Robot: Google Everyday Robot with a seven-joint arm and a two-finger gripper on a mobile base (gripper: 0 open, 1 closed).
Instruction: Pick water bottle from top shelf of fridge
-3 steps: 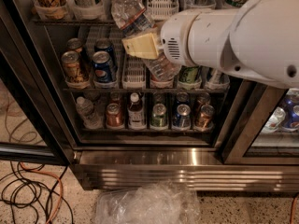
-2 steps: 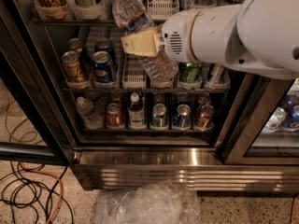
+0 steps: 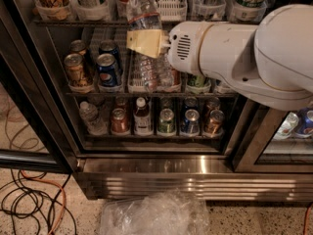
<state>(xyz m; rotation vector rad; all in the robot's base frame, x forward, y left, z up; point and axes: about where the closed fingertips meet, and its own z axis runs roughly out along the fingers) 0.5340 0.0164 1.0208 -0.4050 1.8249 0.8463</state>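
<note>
Dim, warm light is coming from above. White robot arm (image 3: 254,53) is glowing at right edge. Yellow-padded gripper (image 3: 146,43), top centre, is clamping clear ribbed plastic water bottle (image 3: 142,13), which is catching highlights. Ribbed stainless steel base panel (image 3: 195,180) is throwing glare streaks; left edge & bottom-left corner are sinking into shadow.

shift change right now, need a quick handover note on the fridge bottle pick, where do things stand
Gripper: shut on the water bottle, clamped around its middle, in front of the fridge.
Water bottle: near upright, cap up, base hanging in front of the can rack below the top shelf.
Done: grasp made; bottle looks lifted out of its lane.
Left: draw the arm back clear of the fridge, keeping the grip.
</note>
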